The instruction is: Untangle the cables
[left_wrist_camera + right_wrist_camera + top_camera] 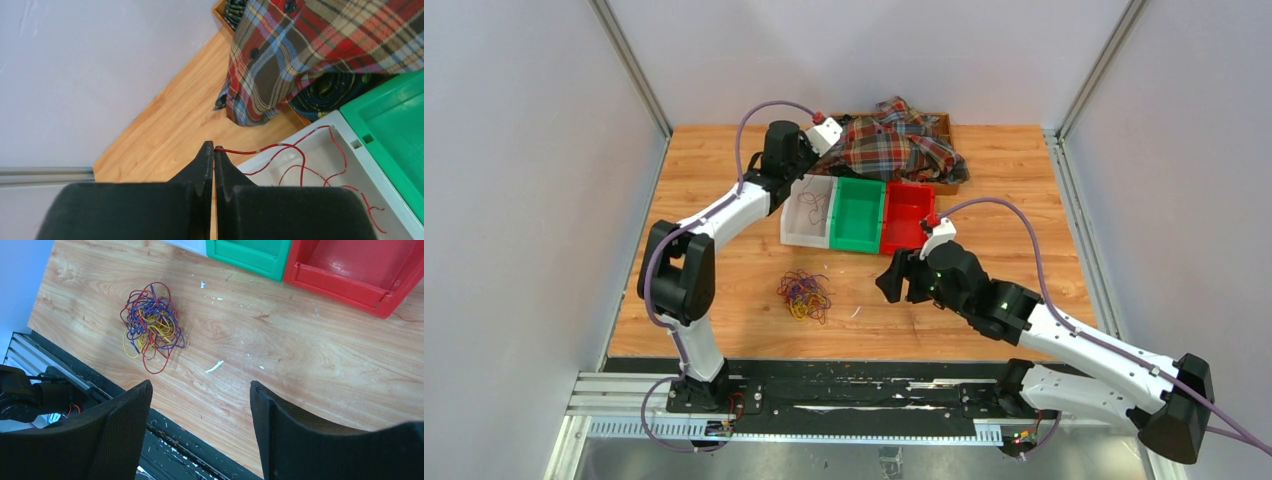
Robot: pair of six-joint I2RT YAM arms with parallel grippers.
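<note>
A tangle of thin cables (805,296) in red, yellow and blue lies on the wooden table near the front; it also shows in the right wrist view (150,322). My left gripper (214,146) is shut on the end of a single red cable (300,155), which trails into the white bin (350,145). In the top view the left gripper (796,172) is at the far left corner of the white bin (804,238), with the red cable (812,205) inside. My right gripper (892,280) is open and empty, held above the table right of the tangle (200,385).
A green bin (856,245) and a red bin (906,245) stand side by side right of the white one. A plaid cloth (899,145) is heaped over a wooden box (944,120) at the back. White scraps (215,366) lie on the table.
</note>
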